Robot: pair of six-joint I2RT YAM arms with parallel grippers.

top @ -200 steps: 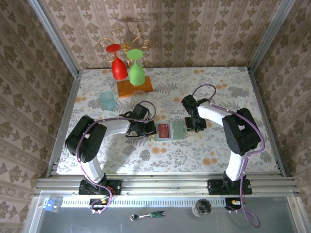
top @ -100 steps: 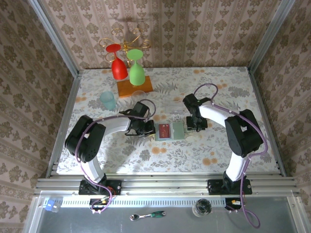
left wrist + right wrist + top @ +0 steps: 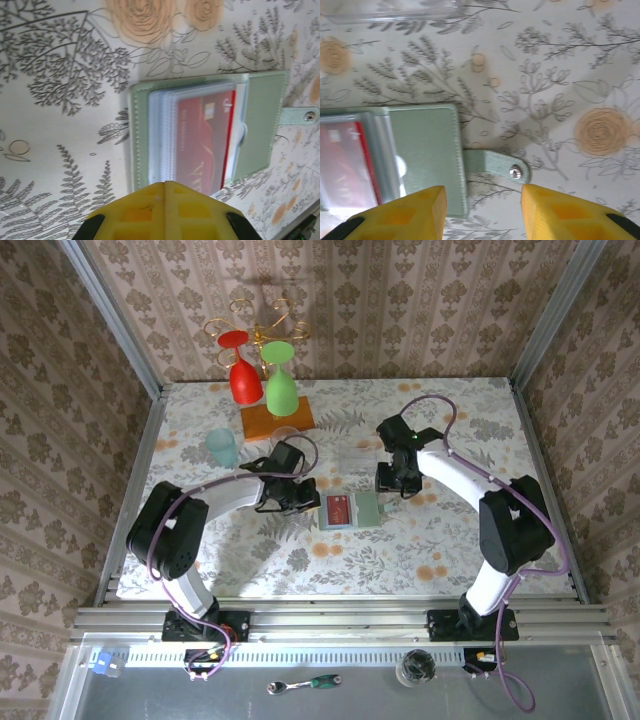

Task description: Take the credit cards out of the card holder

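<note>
Top view: The holder (image 3: pixel 352 510) lies open and flat on the floral table (image 3: pixel 460 420), near its middle. A red card (image 3: pixel 338 509) shows in its left half. The left gripper (image 3: pixel 300 502) sits just beside the holder's left edge. The right gripper (image 3: pixel 393 486) is near its upper right corner. At this size the state of either gripper cannot be told. A clear plastic piece (image 3: pixel 358 455) lies beyond the holder, apart from it. A red glass (image 3: pixel 240 375) and a green glass (image 3: pixel 281 386) hang upside down on a rack over a wooden base (image 3: pixel 276 420) at the far left. A teal cup (image 3: pixel 223 448) stands near them.

Left wrist view: The left gripper (image 3: pixel 165 187) has its yellow fingers pressed together, with nothing seen between them. Its tip is at the near edge of the holder (image 3: pixel 257 125); contact cannot be confirmed. The red card (image 3: pixel 202 140) sits inside clear sleeves within the holder. A strap (image 3: pixel 300 116) with a metal snap sticks out from the holder's right side.

Right wrist view: The right gripper (image 3: pixel 481 192) has its fingers partly open. The strap (image 3: pixel 495 165) lies on the table in line with the gap between them. The green flap of the holder (image 3: pixel 425 150) is by the left finger. The red card (image 3: pixel 345 165) is still sleeved at the left edge. The clear plastic piece (image 3: pixel 395 10) runs along the top.
</note>
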